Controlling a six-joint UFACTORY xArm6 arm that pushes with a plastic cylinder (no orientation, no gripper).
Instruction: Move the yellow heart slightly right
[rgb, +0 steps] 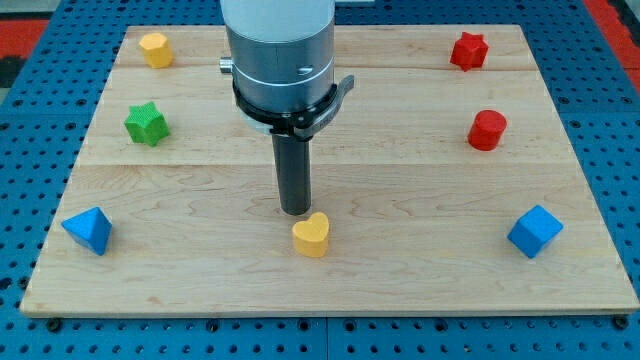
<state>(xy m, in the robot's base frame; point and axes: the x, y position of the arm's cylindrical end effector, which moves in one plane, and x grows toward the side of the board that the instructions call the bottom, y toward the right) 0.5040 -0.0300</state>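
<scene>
The yellow heart lies on the wooden board a little below the view's middle. My tip is the lower end of the dark rod and stands just above and slightly left of the heart, close to its upper left edge. Whether it touches the heart I cannot tell. The arm's grey body hides the board's top middle.
A yellow hexagon block sits at the top left, a green star below it, a blue triangular block at the lower left. A red star and a red cylinder sit at the right, a blue cube at the lower right.
</scene>
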